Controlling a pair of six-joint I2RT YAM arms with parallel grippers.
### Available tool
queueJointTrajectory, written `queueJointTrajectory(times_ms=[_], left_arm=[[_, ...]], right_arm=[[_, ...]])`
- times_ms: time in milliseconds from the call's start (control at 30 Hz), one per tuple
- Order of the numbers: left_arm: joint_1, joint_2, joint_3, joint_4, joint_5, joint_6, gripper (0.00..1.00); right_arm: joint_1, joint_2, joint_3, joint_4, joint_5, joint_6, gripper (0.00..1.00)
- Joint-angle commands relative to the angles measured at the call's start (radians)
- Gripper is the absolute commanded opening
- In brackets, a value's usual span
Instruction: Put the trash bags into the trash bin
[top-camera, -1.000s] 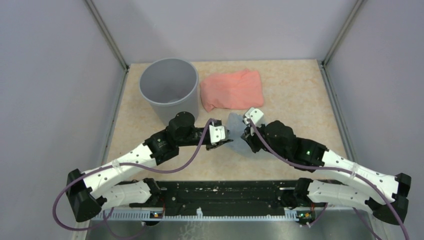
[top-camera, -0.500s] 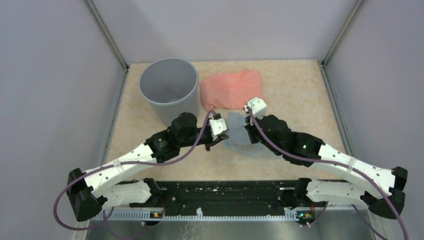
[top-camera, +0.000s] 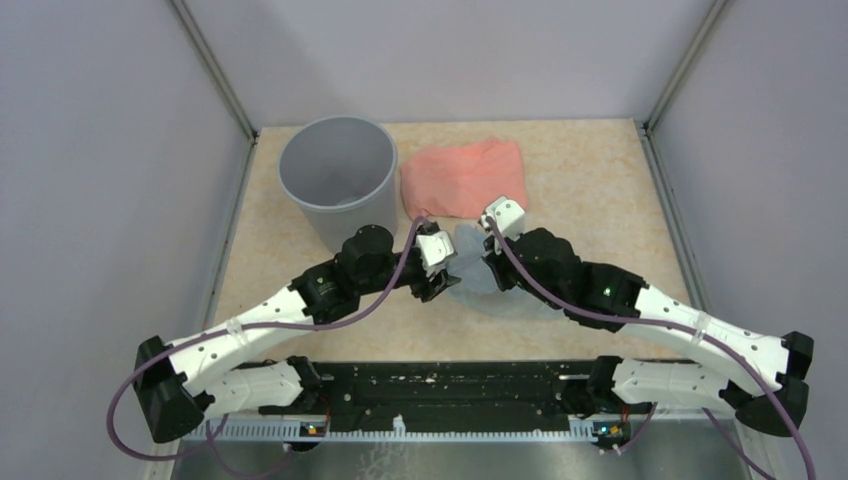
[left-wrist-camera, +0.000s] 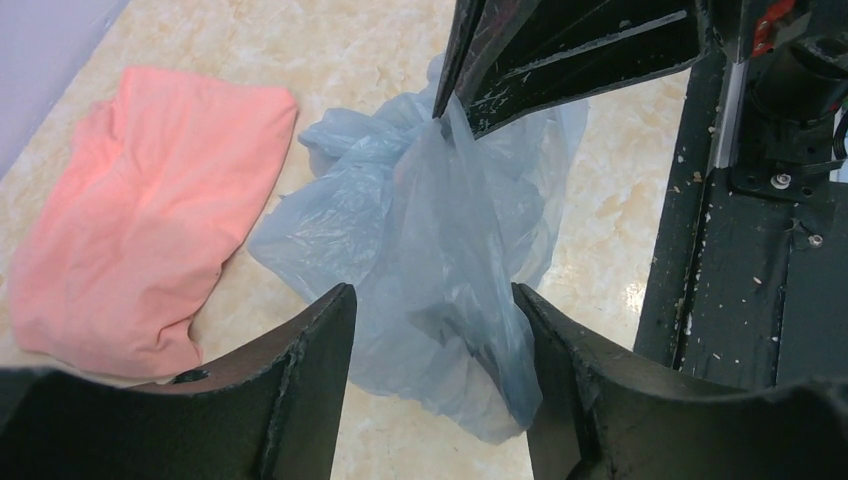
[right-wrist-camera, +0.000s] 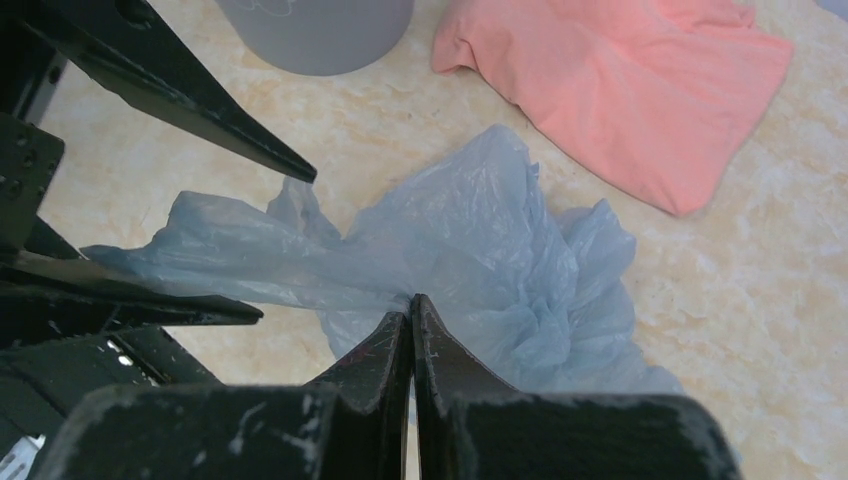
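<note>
The pale-blue translucent trash bag (top-camera: 478, 285) lies crumpled on the table between my two grippers. My right gripper (right-wrist-camera: 412, 300) is shut on a fold of the bag (right-wrist-camera: 480, 240) and holds it pulled up. In the left wrist view its tips (left-wrist-camera: 455, 100) pinch the top of the bag (left-wrist-camera: 440, 220). My left gripper (left-wrist-camera: 430, 295) is open, with a hanging flap of the bag between its jaws, near the right finger. The grey round trash bin (top-camera: 337, 175) stands upright at the back left, apart from both grippers.
A salmon-pink folded cloth (top-camera: 465, 180) lies right of the bin, just behind the bag; it also shows in the left wrist view (left-wrist-camera: 130, 220) and the right wrist view (right-wrist-camera: 640, 90). The black base rail (top-camera: 450, 385) runs along the near edge.
Both grippers have moved a little toward the back. The right gripper has drawn the bag up, and the open left gripper now straddles its hanging flap.
</note>
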Motion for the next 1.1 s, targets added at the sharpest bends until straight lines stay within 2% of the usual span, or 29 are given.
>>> queueJointTrajectory(times_ms=[0,100,133,267,333,400,433,500,600,733,867,1067], left_arm=[[0.001,0.02,0.021,0.079,0.038,0.031,0.63],[0.001,0.03,0.022,0.078,0.071,0.027,0.55],[0.001,0.033,0.023,0.072,0.061,0.019,0.47],[0.001,0.039,0.035,0.045,-0.05,-0.092,0.07],[0.002,0.056,0.054,0.01,-0.137,-0.179,0.0],[0.004,0.094,0.086,-0.059,-0.303,-0.306,0.0],[0.01,0.12,0.103,-0.103,-0.354,-0.36,0.0],[0.031,0.159,0.117,-0.168,-0.399,-0.447,0.0],[0.068,0.184,0.107,-0.19,-0.419,-0.576,0.0],[0.127,0.187,0.085,-0.184,-0.397,-0.717,0.0],[0.167,0.194,0.077,-0.187,-0.393,-0.779,0.0],[0.257,0.181,0.026,-0.152,-0.341,-0.844,0.0]], right_arm=[[0.012,0.024,0.068,0.014,-0.007,-0.013,0.0],[0.013,0.044,0.08,0.005,0.018,-0.008,0.0],[0.012,0.053,0.085,0.001,0.029,-0.006,0.0],[0.011,0.11,0.112,-0.03,0.135,0.044,0.0],[0.011,0.146,0.125,-0.052,0.215,0.092,0.0],[0.002,0.167,0.131,-0.059,0.251,0.14,0.22],[-0.004,0.169,0.128,-0.053,0.25,0.159,0.37],[-0.015,0.157,0.115,-0.041,0.238,0.186,0.59],[-0.026,0.123,0.085,-0.033,0.23,0.219,0.79],[-0.067,0.04,0.026,-0.069,0.244,0.3,0.87],[-0.15,-0.087,-0.078,-0.109,0.214,0.417,0.87],[-0.189,-0.22,-0.218,-0.198,0.221,0.575,0.88]])
